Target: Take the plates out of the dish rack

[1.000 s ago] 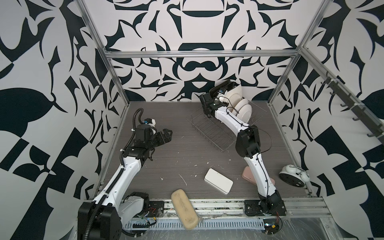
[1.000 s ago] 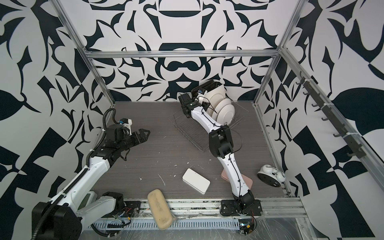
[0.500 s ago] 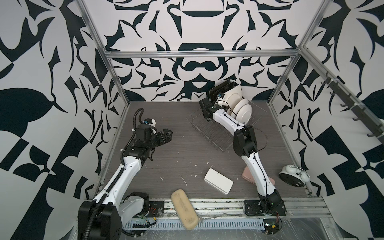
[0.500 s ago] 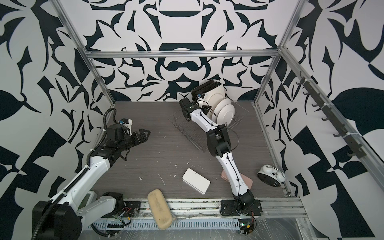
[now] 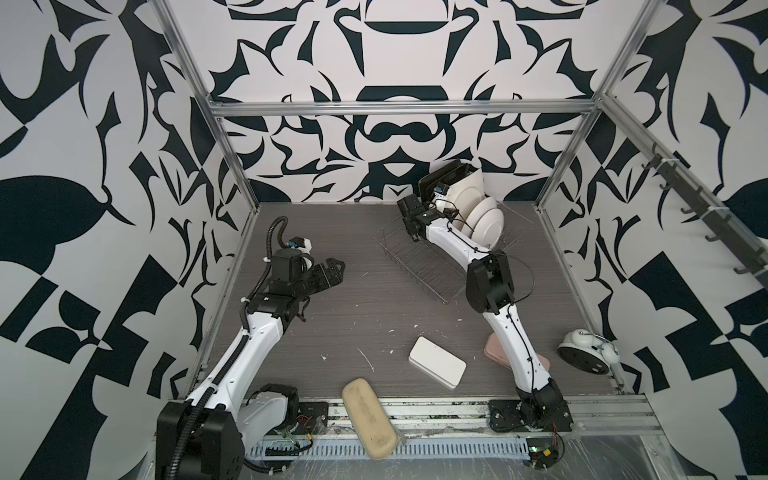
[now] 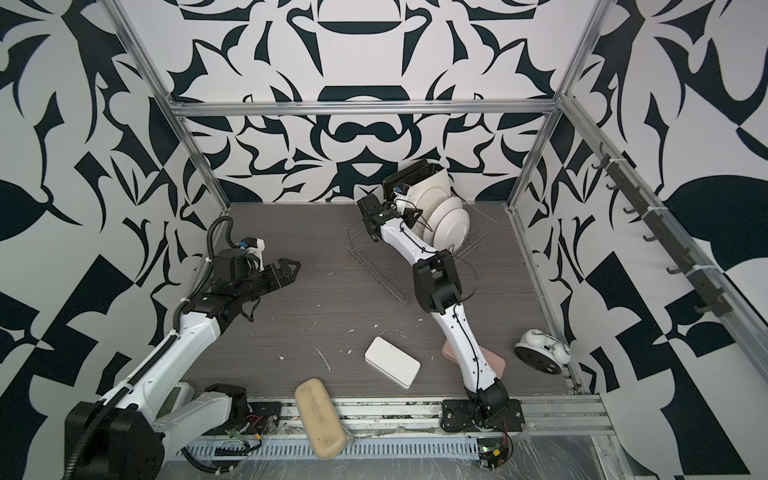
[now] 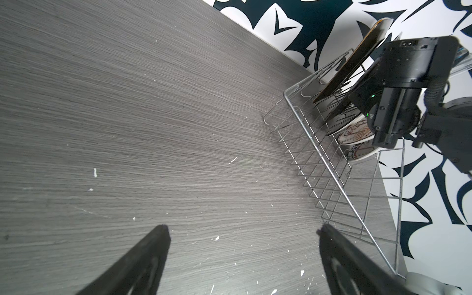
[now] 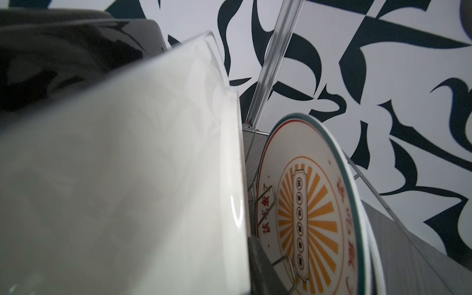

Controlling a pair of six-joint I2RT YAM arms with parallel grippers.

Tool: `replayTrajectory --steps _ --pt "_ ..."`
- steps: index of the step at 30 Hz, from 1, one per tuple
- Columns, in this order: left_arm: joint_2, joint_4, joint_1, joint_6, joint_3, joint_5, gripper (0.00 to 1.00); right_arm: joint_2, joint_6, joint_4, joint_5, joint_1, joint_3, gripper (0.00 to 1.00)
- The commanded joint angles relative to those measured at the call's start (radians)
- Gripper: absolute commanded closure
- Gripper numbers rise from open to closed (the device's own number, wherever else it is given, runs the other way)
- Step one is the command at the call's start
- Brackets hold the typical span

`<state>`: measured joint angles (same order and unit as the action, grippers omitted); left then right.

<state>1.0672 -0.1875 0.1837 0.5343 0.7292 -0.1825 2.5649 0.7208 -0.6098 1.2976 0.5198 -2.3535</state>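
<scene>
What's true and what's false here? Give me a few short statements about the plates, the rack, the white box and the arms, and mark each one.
1. The left gripper is open and empty. True.
2. One of the plates lies flat on the table. False: every plate in view stands on edge in the dish rack.
3. The black plates stand at the rack's far end, behind the white ones. True.
4. The white box sits in the rack. False: it lies on the table near the front, apart from the rack.
5. The right arm is parked away from the rack. False: it reaches in to the plates.
</scene>
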Motion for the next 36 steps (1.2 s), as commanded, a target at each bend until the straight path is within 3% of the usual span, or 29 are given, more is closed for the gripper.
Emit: replayTrajectory --steps 1,11,23,36 --pt "-0.009 -0.020 0.003 -0.007 0.025 -0.002 0.05 -0.008 -0.013 0.037 0.024 0.006 -0.035 0.73" --pt "-0.013 -0.024 0.002 -0.010 0.024 0.004 0.05 0.005 -0.106 0.115 0.041 0.006 -0.032 0.76" --pt "-0.014 -0.033 0.003 -0.017 0.029 0.010 0.05 0.012 -0.211 0.219 0.069 0.010 -0.010 0.90" --pt "-0.016 -0.035 0.003 -0.018 0.028 0.010 0.05 0.009 -0.236 0.249 0.105 0.021 -0.005 1.00"
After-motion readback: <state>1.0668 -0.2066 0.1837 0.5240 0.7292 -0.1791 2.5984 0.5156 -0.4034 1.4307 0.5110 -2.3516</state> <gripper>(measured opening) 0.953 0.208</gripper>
